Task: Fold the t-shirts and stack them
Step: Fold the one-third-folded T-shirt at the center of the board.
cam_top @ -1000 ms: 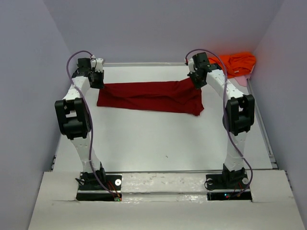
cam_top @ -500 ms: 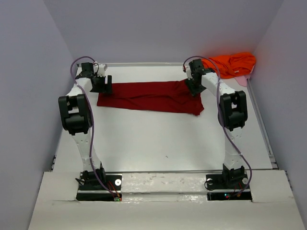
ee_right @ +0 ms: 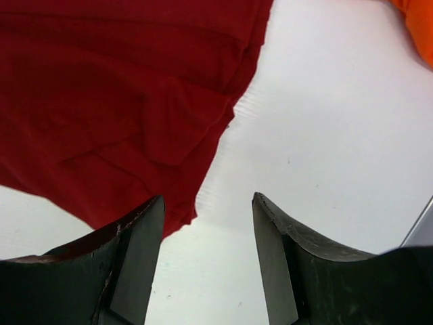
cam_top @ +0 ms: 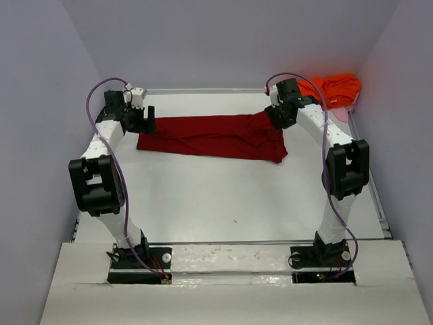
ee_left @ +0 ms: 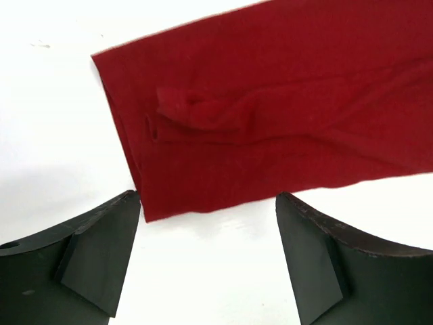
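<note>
The dark crimson t-shirt (cam_top: 210, 137) lies folded into a long band across the far part of the white table (cam_top: 223, 196). My left gripper (cam_top: 145, 120) hovers at its left end, open with nothing in it. In the left wrist view the gripper (ee_left: 208, 217) stands just off the crimson t-shirt's (ee_left: 270, 108) end edge. My right gripper (cam_top: 278, 115) is open over the shirt's right end. In the right wrist view the gripper (ee_right: 208, 203) straddles the end edge of the crimson cloth (ee_right: 122, 88). The orange t-shirt (cam_top: 331, 89) lies crumpled in the far right corner, and only its edge (ee_right: 421, 20) shows at the right wrist.
Purple walls close in the table on the left, back and right. A metal rail (cam_top: 371, 183) runs along the table's right edge. A pale pink patch (cam_top: 342, 114) lies just below the orange shirt.
Both grippers have opened and let go of the crimson shirt's ends, and it now rests flat. Both arms' elbows have swung outward, the left to the left and the right to the right.
</note>
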Robot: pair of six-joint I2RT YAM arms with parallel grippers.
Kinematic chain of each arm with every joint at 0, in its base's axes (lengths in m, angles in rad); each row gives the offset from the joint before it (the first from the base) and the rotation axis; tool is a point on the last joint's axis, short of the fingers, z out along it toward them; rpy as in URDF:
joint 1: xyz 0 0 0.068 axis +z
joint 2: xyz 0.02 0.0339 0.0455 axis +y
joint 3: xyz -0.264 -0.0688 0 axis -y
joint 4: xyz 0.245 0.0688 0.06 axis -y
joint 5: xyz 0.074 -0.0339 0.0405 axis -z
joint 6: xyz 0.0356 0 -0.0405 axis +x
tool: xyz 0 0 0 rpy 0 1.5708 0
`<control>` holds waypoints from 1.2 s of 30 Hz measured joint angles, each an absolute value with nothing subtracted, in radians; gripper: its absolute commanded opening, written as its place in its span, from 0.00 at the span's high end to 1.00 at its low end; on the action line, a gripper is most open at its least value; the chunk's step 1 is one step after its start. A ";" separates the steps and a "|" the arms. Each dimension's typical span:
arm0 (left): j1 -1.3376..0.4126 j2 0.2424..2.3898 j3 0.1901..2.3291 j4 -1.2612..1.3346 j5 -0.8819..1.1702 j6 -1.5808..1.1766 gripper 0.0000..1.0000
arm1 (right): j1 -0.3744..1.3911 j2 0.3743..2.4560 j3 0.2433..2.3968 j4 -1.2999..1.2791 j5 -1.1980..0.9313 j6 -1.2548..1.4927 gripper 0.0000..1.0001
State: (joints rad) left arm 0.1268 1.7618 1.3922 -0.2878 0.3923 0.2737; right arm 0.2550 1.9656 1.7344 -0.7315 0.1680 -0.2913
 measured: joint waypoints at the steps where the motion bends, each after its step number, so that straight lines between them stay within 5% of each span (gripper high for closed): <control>1: 0.126 1.752 1.376 -0.289 0.397 0.276 0.10 | 0.255 1.957 1.726 -0.731 0.159 -0.291 0.39; 24: 0.084 1.968 1.365 -0.307 0.289 0.278 0.11 | 0.256 2.118 1.646 -0.733 -0.120 -0.250 0.39; 36: 0.078 1.955 1.340 -0.332 0.281 0.303 0.11 | 0.257 1.989 1.435 -0.693 -0.093 -0.256 0.40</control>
